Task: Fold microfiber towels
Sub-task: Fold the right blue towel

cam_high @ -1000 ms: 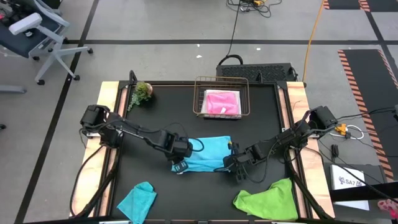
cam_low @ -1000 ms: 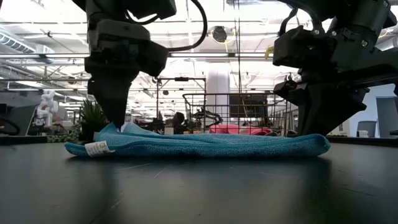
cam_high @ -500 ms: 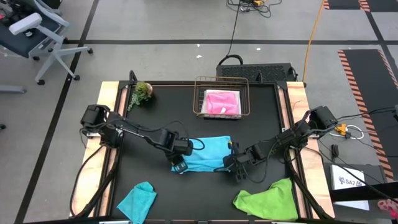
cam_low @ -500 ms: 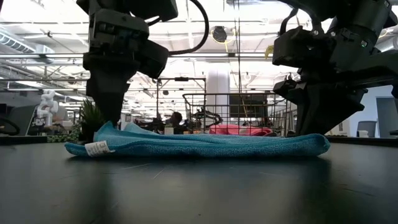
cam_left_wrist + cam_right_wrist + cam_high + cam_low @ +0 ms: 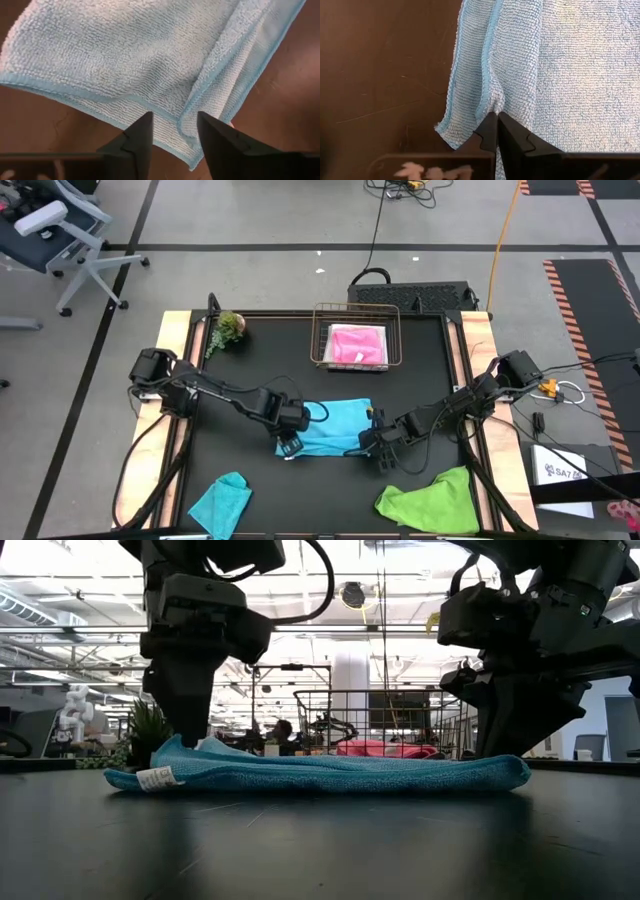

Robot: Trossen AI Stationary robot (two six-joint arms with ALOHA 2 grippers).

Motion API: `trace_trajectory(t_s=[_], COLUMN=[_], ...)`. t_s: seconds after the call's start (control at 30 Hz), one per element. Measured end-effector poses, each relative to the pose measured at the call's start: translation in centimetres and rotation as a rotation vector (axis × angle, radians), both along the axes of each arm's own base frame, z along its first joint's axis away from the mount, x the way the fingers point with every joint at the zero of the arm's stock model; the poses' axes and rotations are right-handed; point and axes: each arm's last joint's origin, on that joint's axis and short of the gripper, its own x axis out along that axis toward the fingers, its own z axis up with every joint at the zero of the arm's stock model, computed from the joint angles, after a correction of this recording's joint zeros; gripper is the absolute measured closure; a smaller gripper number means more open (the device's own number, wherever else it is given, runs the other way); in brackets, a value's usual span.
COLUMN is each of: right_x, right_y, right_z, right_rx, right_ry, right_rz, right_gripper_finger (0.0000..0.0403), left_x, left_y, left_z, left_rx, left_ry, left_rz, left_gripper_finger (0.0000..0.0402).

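Note:
The sky blue towel (image 5: 335,428) lies folded on the black table's middle, flat in the low view (image 5: 320,775). My left gripper (image 5: 288,446) stands open over its near left corner (image 5: 192,150), one finger on either side of a folded hem. My right gripper (image 5: 373,443) is shut on the towel at its near right corner. The hot pink towel (image 5: 358,345) lies folded in a wire basket. The teal towel (image 5: 222,500) and the lime green towel (image 5: 435,500) lie crumpled at the near edge. The white towel lies under the hot pink towel. My right gripper pinches the sky blue towel's hemmed edge (image 5: 490,102) near its near right corner between its two fingers, coming from above and pointing down. The cloth puckers at the fingertips, and the towel lies on the table. Whether my left gripper touches the towel, I cannot tell.
The wire basket (image 5: 318,340) stands at the far middle. A small green plant (image 5: 228,328) stands at the far left. Bare black table lies to the left and right of the sky blue towel.
My left gripper has shifted slightly toward the table's left edge and back over the towel's left end. The towel lies as before, and my right gripper has kept still.

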Motion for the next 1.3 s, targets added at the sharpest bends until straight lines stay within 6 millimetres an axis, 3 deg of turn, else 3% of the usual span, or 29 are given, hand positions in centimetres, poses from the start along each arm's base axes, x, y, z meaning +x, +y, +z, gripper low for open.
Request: trace_trajectory(t_s=[0.13,0.23,0.63,0.9,1.03,1.23,1.3], right_x=[0.0,0.0,0.0,0.0,-0.1,-0.1,-0.1], right_y=[0.0,0.0,0.0,-0.1,-0.1,-0.1,-0.1], right_z=[0.0,0.0,0.0,0.7,0.8,0.8,0.8], right_rx=[0.000,0.000,0.001,-0.004,-0.002,0.014,0.015], right_ry=[-0.001,-0.001,-0.003,-0.034,-0.037,-0.035,-0.036], right_rz=[0.000,0.000,-0.001,-0.026,-0.028,-0.051,-0.051], right_gripper_finger=[0.0403,0.0403,0.0403,0.0403,0.0403,0.0403,0.0403], left_x=[-0.2,-0.3,-0.5,-1.2,-0.8,-0.4,-0.5], left_y=[-0.8,-1.2,-1.3,-1.2,-1.3,-1.4,-1.3], left_z=[0.0,0.0,-0.7,-2.1,-1.8,-1.4,-1.2], left_rx=[-0.021,-0.027,0.009,-0.049,-0.037,-0.043,-0.038], left_ry=[0.000,0.001,-0.015,0.025,-0.008,-0.074,-0.077], left_rz=[-0.056,-0.066,-0.005,0.069,0.083,0.063,0.050], left_gripper_finger=[0.0297,0.0306,0.0225,0.0219,0.0257,0.0374,0.0392])
